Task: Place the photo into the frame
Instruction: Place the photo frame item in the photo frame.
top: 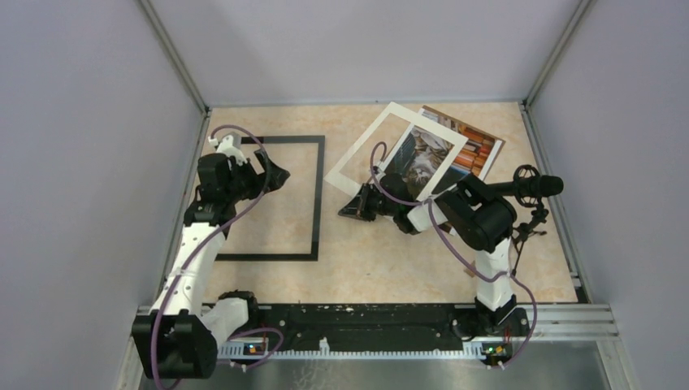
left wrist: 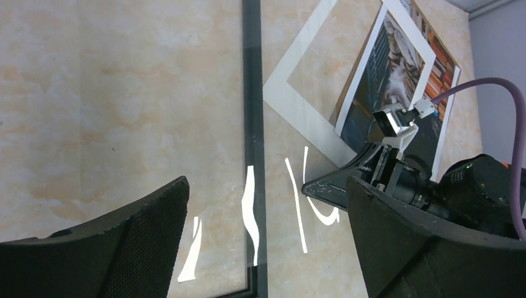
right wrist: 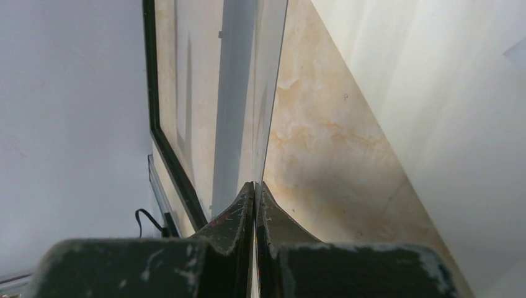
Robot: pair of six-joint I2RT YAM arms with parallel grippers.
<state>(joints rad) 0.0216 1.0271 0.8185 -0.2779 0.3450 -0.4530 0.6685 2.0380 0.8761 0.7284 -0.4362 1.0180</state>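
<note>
The black-bordered frame [top: 318, 203] lies flat on the left of the table; its right bar also shows in the left wrist view [left wrist: 251, 93]. The photo [top: 475, 150] lies at the back right, partly under a white mat [top: 363, 143]. My right gripper [top: 356, 205] is shut on the edge of a thin clear sheet [right wrist: 263, 112], held low between the frame and the mat. The sheet's glare lies over the frame's right bar [left wrist: 251, 211]. My left gripper [top: 275, 175] is open and empty above the frame's upper part, its fingers [left wrist: 124, 236] spread wide.
A black microphone on a small stand [top: 536, 185] is at the right edge. Grey walls close the table on three sides. The photo and mat also show in the left wrist view [left wrist: 397, 68], behind the right gripper [left wrist: 325, 189].
</note>
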